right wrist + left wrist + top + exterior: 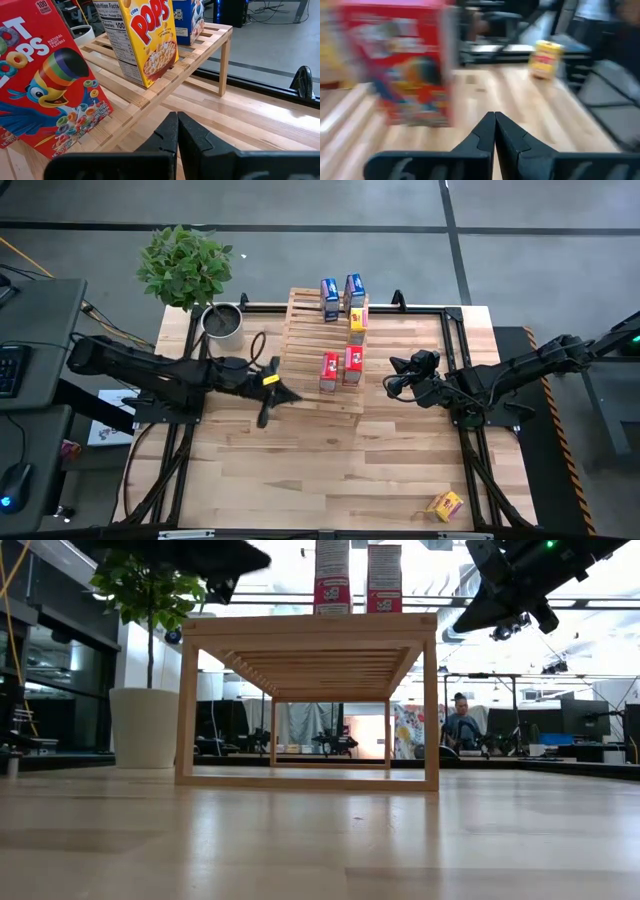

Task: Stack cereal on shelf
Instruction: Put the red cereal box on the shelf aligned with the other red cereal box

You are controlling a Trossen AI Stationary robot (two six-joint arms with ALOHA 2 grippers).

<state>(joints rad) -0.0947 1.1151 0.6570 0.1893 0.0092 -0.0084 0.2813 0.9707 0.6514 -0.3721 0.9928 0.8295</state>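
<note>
Cereal (152,42) labelled "Corn Pops", on shelf (200,55)

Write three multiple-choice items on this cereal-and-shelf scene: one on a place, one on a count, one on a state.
1. Where does the stray yellow-orange cardboard cereal box lie?
A. On the pale wooden slatted shelf
B. On the plank tabletop, near its front right corner
C. Inside the plant pot

2. How many cereal boxes stand on the shelf?
A. Three
B. Five
C. Six

3. How are the fingers of the right gripper?
A. Shut, holding nothing
B. Wide open
C. Shut on a red box

Answers:
1. B: the high view shows it alone on the planks, far from the shelf.
2. B: two blue, one yellow-orange and two red stand on the slats.
3. A: the right wrist view shows the fingers pressed together with nothing between them.
</note>
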